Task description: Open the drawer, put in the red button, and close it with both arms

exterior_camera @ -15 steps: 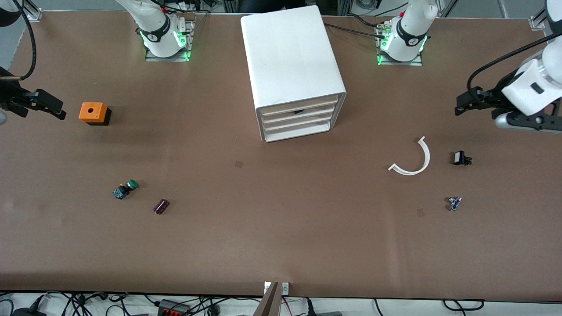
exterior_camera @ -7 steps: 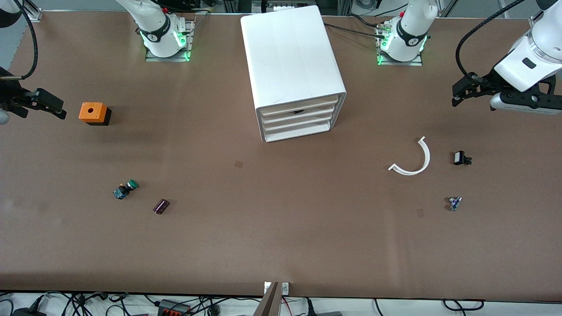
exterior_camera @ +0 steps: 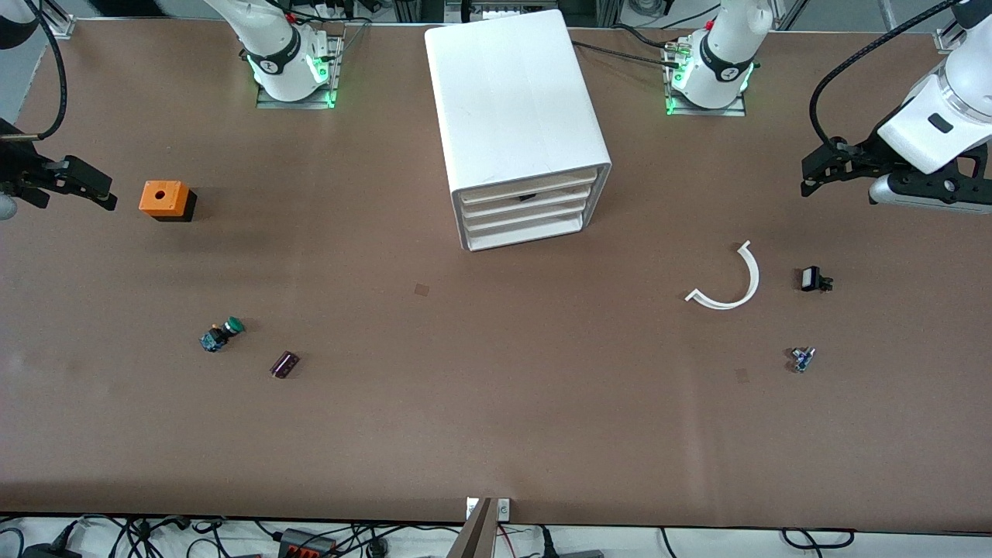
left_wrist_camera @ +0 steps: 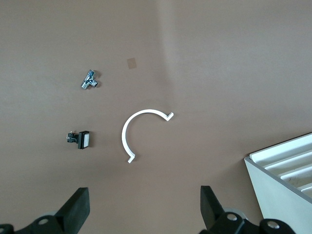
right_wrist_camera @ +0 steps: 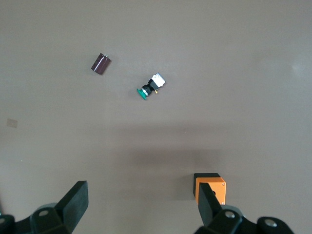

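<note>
White four-drawer plastic cabinet [exterior_camera: 518, 128] fully closed; no red button visible. Left gripper [left_wrist_camera: 141, 204] and right gripper [right_wrist_camera: 141, 202] spread wide, holding nothing, above opposite table ends. Stage indeterminate.

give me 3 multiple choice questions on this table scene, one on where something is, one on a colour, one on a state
1. Where is the white curved strip?
A. on top of the drawer unit
B. on the table toward the left arm's end
C. inside a drawer

2. What colour is the box toward the right arm's end?
A. orange
B. blue
C. white

3. How are the drawers of the drawer unit?
A. one pulled fully out
B. all pushed in
C. removed

Key: 1 B, it lies flat on the table near a small black part. 2 A, its top is orange with a hole. 3 B, all fronts sit flush in the frame.
</note>
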